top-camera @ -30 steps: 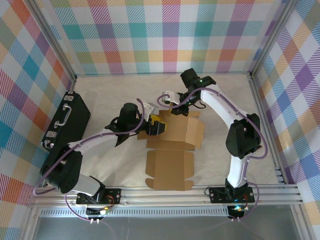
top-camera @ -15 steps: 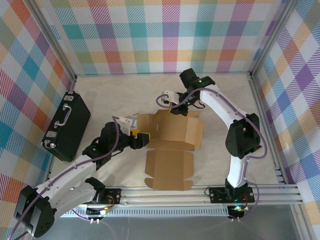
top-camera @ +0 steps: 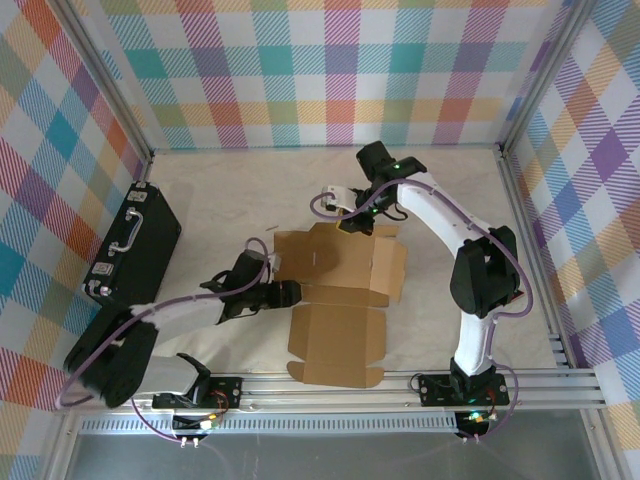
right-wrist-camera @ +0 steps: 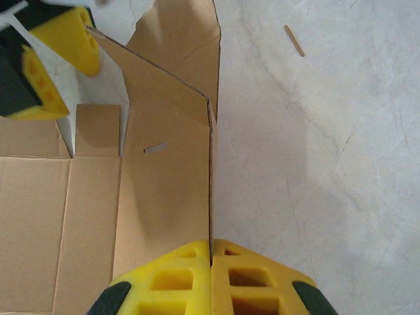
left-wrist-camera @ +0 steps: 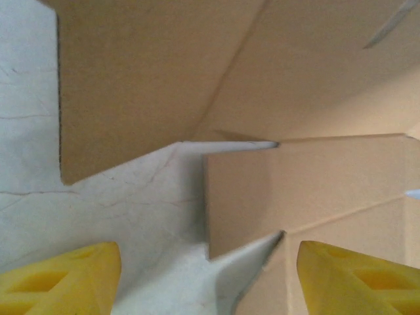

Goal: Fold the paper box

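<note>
1. Since a second ago the left arm has swung back off the paper box and sunk low over the counter. The right arm has kept its place at the far side.
2. At the far left a black case with a handle lies along the wall, well apart from the cardboard.
3. The left tool sits at the left edge of the cardboard, pointing right. In the left wrist view its yellow fingers stand spread wide, with two loose brown flaps ahead between them.
4. The paper box lies mid-counter, half-formed. Its near panel is flat with small flaps at the sides, and the panels beyond it are raised.
5. The right tool pinches the raised rear wall of the box. Its yellow pads are pressed together on the cardboard, one on each face.
</note>
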